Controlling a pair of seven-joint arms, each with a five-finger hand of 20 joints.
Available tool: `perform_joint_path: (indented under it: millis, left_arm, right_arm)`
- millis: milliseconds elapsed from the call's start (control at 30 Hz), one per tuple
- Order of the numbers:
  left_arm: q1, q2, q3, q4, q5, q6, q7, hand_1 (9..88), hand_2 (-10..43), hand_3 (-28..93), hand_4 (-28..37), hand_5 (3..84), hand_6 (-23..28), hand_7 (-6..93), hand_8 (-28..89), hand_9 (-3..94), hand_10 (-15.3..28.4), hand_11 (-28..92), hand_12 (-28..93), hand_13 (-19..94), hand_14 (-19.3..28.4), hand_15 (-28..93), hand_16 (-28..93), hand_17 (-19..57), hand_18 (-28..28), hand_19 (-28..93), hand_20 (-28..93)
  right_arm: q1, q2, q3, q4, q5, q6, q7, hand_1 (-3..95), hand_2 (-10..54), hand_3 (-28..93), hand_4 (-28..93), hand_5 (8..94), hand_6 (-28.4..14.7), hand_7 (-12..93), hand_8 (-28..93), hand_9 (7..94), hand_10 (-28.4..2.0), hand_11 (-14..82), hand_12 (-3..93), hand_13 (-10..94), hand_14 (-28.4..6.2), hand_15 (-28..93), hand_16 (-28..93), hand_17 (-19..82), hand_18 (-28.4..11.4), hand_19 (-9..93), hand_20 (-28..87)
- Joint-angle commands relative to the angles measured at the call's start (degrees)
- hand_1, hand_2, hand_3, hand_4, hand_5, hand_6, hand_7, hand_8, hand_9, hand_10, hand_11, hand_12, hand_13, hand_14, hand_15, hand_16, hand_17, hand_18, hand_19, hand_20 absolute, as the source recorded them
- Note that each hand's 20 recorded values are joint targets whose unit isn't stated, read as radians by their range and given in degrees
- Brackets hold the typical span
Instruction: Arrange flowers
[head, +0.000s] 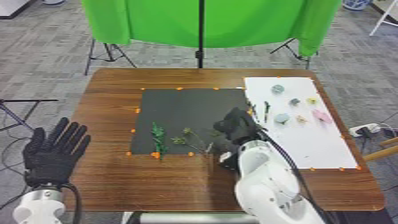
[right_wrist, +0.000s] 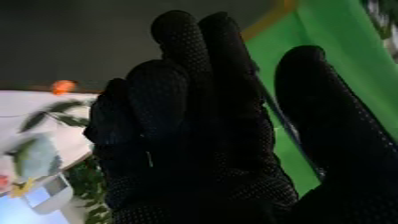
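Our right hand (head: 234, 126), fingers closed, hovered mid-frame.
Our wrist view caught green cloth (right_wrist: 333, 30); lower left, our left hand (head: 51, 165) hung open by the counter's (head: 105, 125) edge.

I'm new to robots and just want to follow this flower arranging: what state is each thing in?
Left hand: open, fingers spread
Right hand: closed
Dark mat: flat, taped at its edges
White sheet: flat, taped at its edges
Leafy green stem: lying on the dark mat
Pink flower: lying on the white sheet
Green cloth: hanging
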Motion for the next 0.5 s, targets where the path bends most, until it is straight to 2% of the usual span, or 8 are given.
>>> perform_joint_path:
  millis: [33, 100, 200, 400, 500]
  left_arm:
    - [0.4, -0.60, 1.10, -0.04, -0.23, 1.54, -0.72, 25.1, 13.2, 72, -28.3, 44.5, 8.0, 12.0, -10, 39.2, 14.2, 17, 11, 33, 13.4, 21, -2, -3.8, 14.1, 34, 14]
    - [0.4, -0.49, 1.14, -0.10, 0.00, 1.63, -0.82, 25.1, 13.2, 72, -28.3, 44.5, 8.0, 12.1, -10, 39.3, 14.3, 17, 11, 33, 13.4, 21, -2, -3.8, 14.1, 34, 14]
    - [0.2, -0.26, 1.24, -0.31, -0.75, 2.84, -0.45, 25.2, 13.3, 72, -28.3, 44.6, 8.1, 12.2, -10, 39.3, 14.3, 17, 11, 33, 13.3, 21, -2, -3.8, 14.1, 34, 14]
    - [-0.5, 0.43, 1.88, -0.36, -0.89, 2.52, -0.72, 25.0, 13.5, 72, -28.3, 44.8, 8.1, 12.4, -10, 39.6, 14.3, 18, 11, 33, 13.5, 22, -2, -3.8, 14.1, 34, 14]
    - [-0.1, 0.51, 1.50, -0.55, -0.90, 2.26, -0.08, 25.0, 13.5, 72, -28.3, 44.8, 8.1, 12.5, -11, 39.6, 14.3, 18, 11, 33, 13.4, 22, -2, -3.9, 14.1, 34, 14]
  right_arm:
    - [0.5, -2.0, -0.5, 2.4, 5.9, -11.6, 2.1, 30.3, 8.4, 74, -20, 77.5, -7.0, 20, -10, 75.8, -21.6, 25.1, 21.3, 63, -18.3, 71, 29, 36, -26.4, 92, 36]
    - [1.0, -2.5, -1.3, 3.3, 6.8, -12.2, 1.8, 29.8, 9.2, 73, -19, 77.7, -7.0, 20, -10, 75.8, -21.7, 25.3, 21.5, 63, -18.4, 71, 29, 36, -26.6, 93, 36]
    - [2.8, -3.7, -2.4, 5.4, 9.3, -13.7, 2.8, 29.5, 10.1, 73, -19, 76.6, -6.9, 17, -11, 75.8, -21.7, 25.3, 21.6, 63, -18.4, 71, 29, 35, -26.5, 93, 35]
    - [4.0, -5.4, -3.7, 7.7, 8.4, -13.5, 2.5, 29.4, 10.7, 73, -19, 75.3, -7.1, 14, -10, 75.5, -21.6, 24.7, 21.3, 63, -18.4, 71, 29, 35, -26.7, 93, 35]
    - [3.4, -4.9, -3.8, 7.0, 7.3, -12.9, 2.2, 29.2, 10.8, 73, -19, 75.2, -7.2, 14, -10, 75.5, -21.6, 24.6, 21.2, 63, -18.4, 71, 29, 35, -26.7, 93, 35]
